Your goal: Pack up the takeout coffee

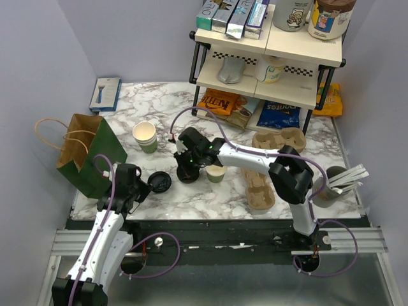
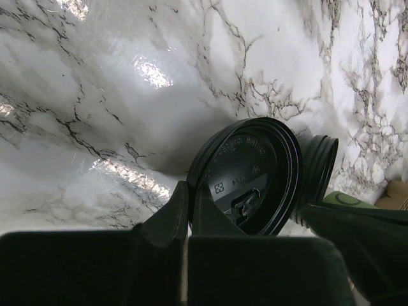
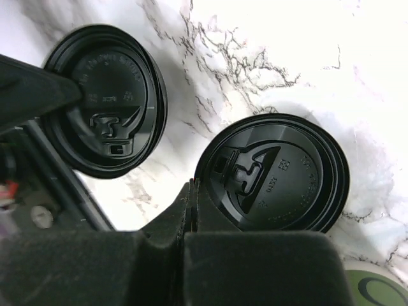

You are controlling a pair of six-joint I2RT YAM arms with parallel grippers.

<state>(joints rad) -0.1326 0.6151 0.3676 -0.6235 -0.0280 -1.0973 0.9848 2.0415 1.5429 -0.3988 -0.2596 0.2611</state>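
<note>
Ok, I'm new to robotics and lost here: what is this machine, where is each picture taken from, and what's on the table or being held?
These are two robot arms bolted to a marble table. The wide picture looks down from above. The other two come from a camera on each wrist. On the table are a small green cup, a stack of paper cups, a green paper bag, brown cup carriers and a snack shelf. The left gripper is closed on the rim of one black lid. The right gripper is closed on a second black lid beside it.
</note>
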